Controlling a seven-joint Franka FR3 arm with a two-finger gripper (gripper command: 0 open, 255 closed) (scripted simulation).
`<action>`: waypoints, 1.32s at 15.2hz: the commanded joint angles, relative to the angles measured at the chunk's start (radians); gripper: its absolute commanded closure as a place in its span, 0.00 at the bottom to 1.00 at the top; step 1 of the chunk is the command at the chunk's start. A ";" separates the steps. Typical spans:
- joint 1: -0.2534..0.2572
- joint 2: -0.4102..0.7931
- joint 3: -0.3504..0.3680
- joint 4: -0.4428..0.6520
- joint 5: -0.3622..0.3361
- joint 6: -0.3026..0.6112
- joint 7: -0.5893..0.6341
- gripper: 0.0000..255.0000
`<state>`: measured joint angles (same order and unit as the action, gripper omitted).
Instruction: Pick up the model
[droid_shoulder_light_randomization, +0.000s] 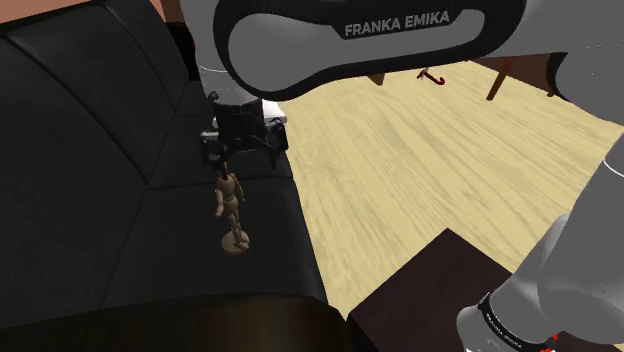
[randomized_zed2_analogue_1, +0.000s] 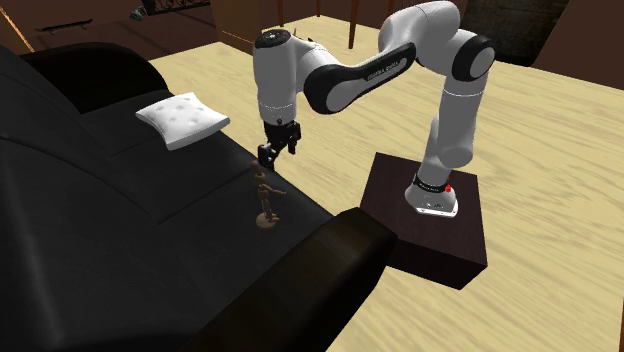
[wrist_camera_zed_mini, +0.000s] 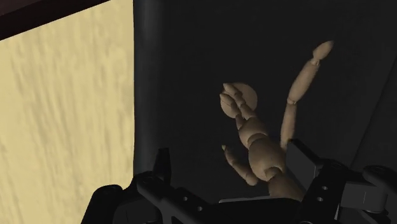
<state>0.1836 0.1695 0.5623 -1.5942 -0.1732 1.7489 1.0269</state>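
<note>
One small jointed model (droid_shoulder_light_randomization: 231, 205), wood-coloured and shaped like a human figure, stands upright on its round base on the seat of a black sofa (droid_shoulder_light_randomization: 100, 150). It is near the seat's front edge, the side that meets the pale plank floor (droid_shoulder_light_randomization: 420, 170) on the shoulder view's right. A white cushion (randomized_zed2_analogue_1: 185, 120) lies farther along the seat, well apart from it.

The tool (droid_shoulder_light_randomization: 238, 158) hangs just above the figure's head, released. In the wrist view its two fingers (wrist_camera_zed_mini: 164, 167) stand apart with the torso between them, nearer one finger than the other and not visibly clasped.

The figure looks light and stiff in each segment, but probably loose at the joints (an arm or leg may swing or fold if pinched). One thin limb sticks out to the side and would make a poor handle. The torso is the thickest, most solid part and the likeliest place for a firm hold, with the fingers closing across chest or waist. The smooth rounded surfaces could slip, and the narrow base on a soft seat suggests the figure may tip over at a sideways nudge, so a centred, straight descent seems wise.
</note>
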 joint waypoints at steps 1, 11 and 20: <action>0.045 0.106 0.009 0.107 -0.059 -0.028 0.055 0.00; 0.121 0.254 -0.001 0.202 -0.134 -0.008 0.123 0.00; 0.119 0.257 -0.002 0.185 -0.136 0.011 0.126 1.00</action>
<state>0.3028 0.4264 0.5604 -1.4090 -0.3088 1.7597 1.1533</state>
